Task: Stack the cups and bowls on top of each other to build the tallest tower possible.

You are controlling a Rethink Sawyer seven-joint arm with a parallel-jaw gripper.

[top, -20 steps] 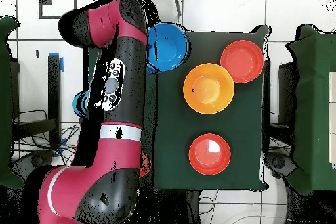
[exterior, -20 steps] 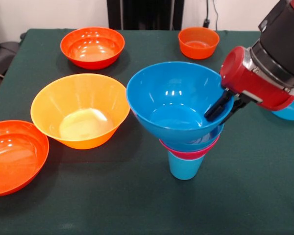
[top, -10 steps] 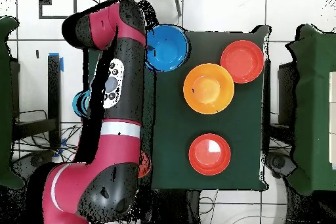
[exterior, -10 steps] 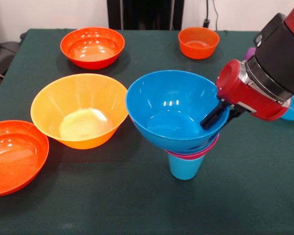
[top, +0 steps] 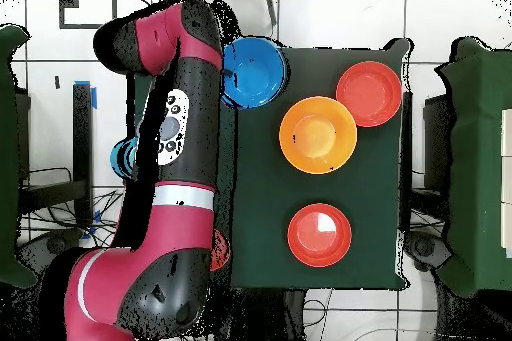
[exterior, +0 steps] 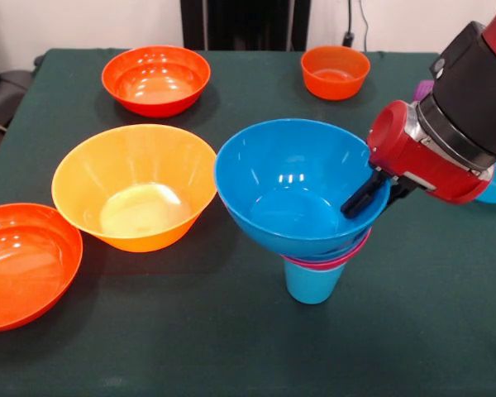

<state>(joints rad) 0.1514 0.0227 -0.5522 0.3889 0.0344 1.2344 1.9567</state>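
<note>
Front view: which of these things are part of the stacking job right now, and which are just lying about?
In the job:
gripper, at the large blue bowl
pink bowl
blue cup

Lying about:
yellow-orange bowl
two red-orange bowls
small orange bowl

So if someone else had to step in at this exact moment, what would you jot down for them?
Gripper: shut on the rim of the large blue bowl.
That bowl sits atop the tower: blue cup, pink bowl, small blue bowl, large blue bowl.
Done: four pieces stacked.
Left: release, then add the loose ones: yellow-orange bowl, two red-orange bowls, small orange bowl.
</note>
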